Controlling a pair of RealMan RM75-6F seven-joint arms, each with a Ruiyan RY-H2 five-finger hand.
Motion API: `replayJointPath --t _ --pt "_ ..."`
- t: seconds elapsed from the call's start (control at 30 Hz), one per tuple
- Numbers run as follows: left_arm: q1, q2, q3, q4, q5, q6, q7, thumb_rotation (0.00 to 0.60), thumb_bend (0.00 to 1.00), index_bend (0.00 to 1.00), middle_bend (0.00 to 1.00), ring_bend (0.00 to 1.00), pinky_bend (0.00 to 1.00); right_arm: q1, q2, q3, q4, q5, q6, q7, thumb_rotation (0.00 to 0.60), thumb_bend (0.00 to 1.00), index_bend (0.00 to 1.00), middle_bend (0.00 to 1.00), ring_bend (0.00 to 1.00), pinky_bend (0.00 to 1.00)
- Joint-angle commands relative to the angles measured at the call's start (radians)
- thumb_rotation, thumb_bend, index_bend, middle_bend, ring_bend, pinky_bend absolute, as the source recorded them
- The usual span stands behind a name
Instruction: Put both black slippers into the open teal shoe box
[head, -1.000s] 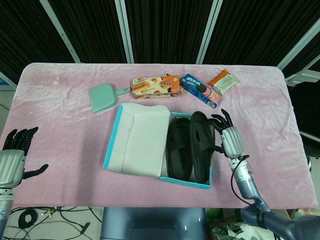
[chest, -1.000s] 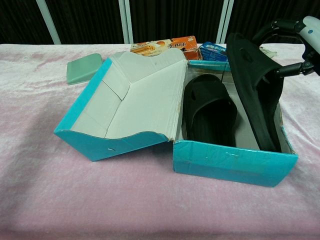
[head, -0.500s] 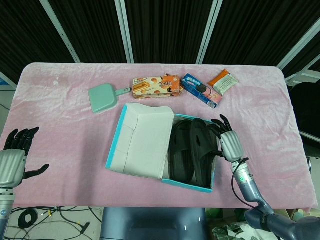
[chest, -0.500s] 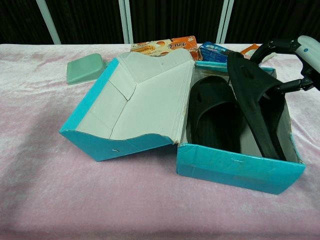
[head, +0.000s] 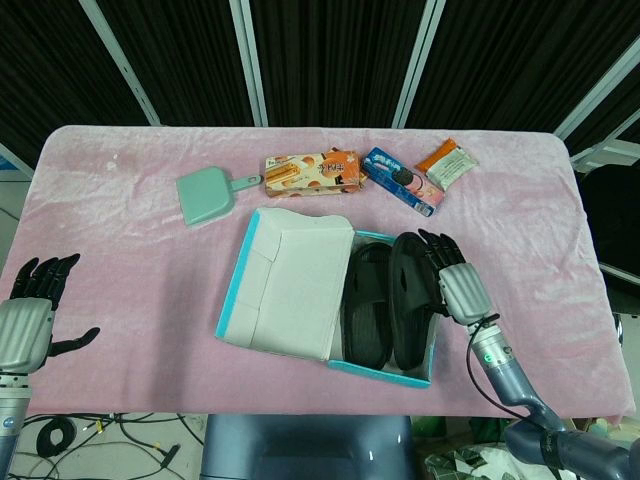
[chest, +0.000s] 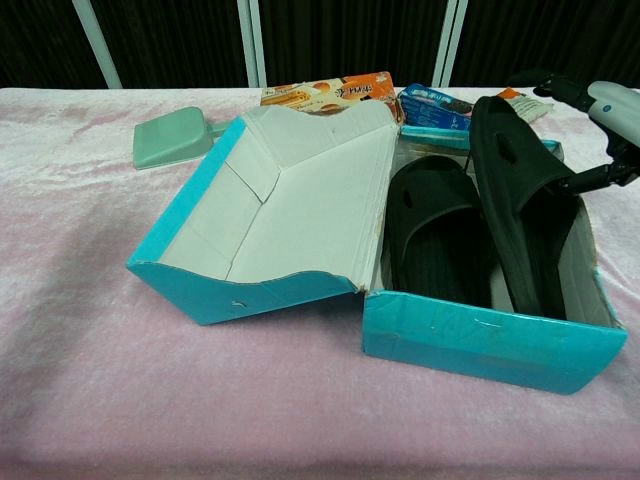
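Both black slippers sit inside the teal box: the first slipper lies flat, the second slipper leans tilted against the right wall. The right hand touches it there; its grip is unclear. The left hand hovers apart, fingers spread, empty. Likely next: let go and lift clear, minding the wall; open surface lies rightward.

Bright even overhead light, soft shadows, sharp pics, bg black

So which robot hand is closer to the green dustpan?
The left robot hand looks somewhat nearer the dustpan. The left robot hand sits at the table's near left edge.
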Motion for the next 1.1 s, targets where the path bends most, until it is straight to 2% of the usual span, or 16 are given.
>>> replayJointPath --t 0.03,0.27,0.37,0.47,0.6,0.73,0.93,1.1 --pt "-0.001 -0.002 0.000 0.005 0.000 -0.001 -0.004 0.600 0.00 0.00 0.11 0.06 0.00 0.003 0.081 0.001 -0.109 0.022 -0.044 -0.096 0.600 0.45 0.00 0.00 0.00 0.03" --pt "0.001 -0.007 0.002 0.024 0.000 -0.002 -0.024 0.600 0.00 0.00 0.11 0.06 0.00 0.036 0.305 -0.024 -0.366 0.110 -0.211 -0.404 0.600 0.45 0.00 0.00 0.00 0.03" --pt "0.001 -0.010 0.003 0.031 -0.001 -0.004 -0.031 0.600 0.00 0.00 0.11 0.06 0.00 0.038 0.343 -0.028 -0.426 0.161 -0.243 -0.487 0.600 0.40 0.00 0.00 0.00 0.03" --pt "0.000 -0.012 0.003 0.034 -0.001 -0.006 -0.034 0.600 0.00 0.00 0.11 0.06 0.00 0.043 0.351 -0.033 -0.448 0.201 -0.273 -0.523 0.600 0.29 0.00 0.00 0.00 0.03" --pt "-0.002 -0.012 0.002 0.035 0.004 -0.006 -0.034 0.600 0.00 0.00 0.11 0.06 0.00 0.054 0.332 -0.043 -0.430 0.245 -0.302 -0.593 0.600 0.26 0.00 0.00 0.00 0.03" --pt "-0.001 -0.011 0.002 0.036 0.002 -0.005 -0.035 0.600 0.00 0.00 0.11 0.06 0.00 0.047 0.326 -0.036 -0.432 0.256 -0.269 -0.628 0.600 0.17 0.00 0.00 0.00 0.03" --pt "-0.003 -0.015 0.003 0.039 0.000 -0.010 -0.036 0.600 0.00 0.00 0.11 0.06 0.00 0.031 0.363 -0.025 -0.479 0.230 -0.209 -0.650 0.600 0.02 0.00 0.00 0.00 0.03" --pt "-0.008 -0.017 0.000 0.039 0.003 -0.012 -0.034 0.600 0.00 0.00 0.10 0.06 0.00 0.023 0.408 -0.021 -0.543 0.212 -0.184 -0.667 0.600 0.00 0.00 0.00 0.00 0.03"
